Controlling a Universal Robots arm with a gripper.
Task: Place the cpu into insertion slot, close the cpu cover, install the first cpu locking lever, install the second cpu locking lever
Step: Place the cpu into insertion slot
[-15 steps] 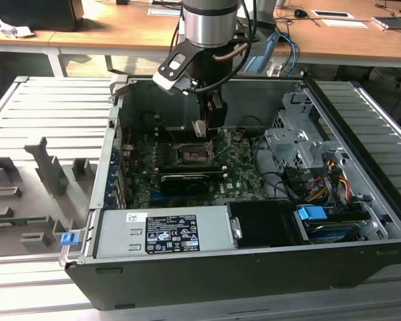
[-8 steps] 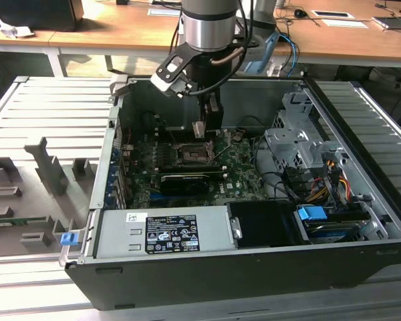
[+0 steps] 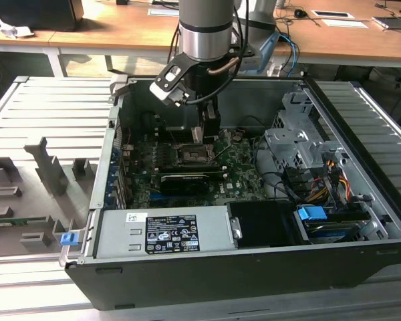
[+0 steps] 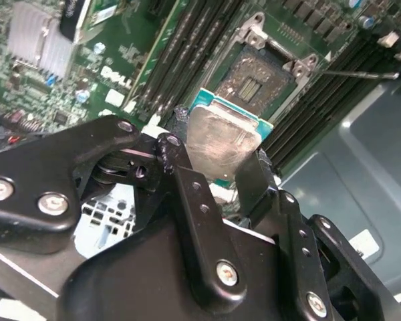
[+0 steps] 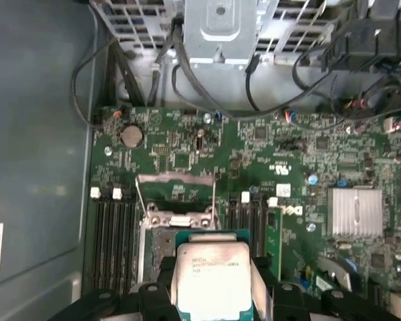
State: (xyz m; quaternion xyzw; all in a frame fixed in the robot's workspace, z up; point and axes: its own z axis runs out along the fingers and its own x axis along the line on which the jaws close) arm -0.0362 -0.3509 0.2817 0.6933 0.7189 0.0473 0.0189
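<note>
My gripper is shut on the cpu, a silver-topped chip with a green edge, pinched between two black fingers. The chip hangs tilted just above the motherboard, close beside the insertion slot, whose dark contact field lies bare. In the first wrist view the cpu overlaps the near part of the insertion slot. The cpu cover stands swung up at the slot's far edge, with thin locking levers raised beside it. In the exterior view the gripper reaches down into the case over the slot.
A black card lies in front of the socket, with a grey power supply nearer still. A metal drive cage and cables fill the exterior view's right. Memory slots and a finned heatsink flank the socket.
</note>
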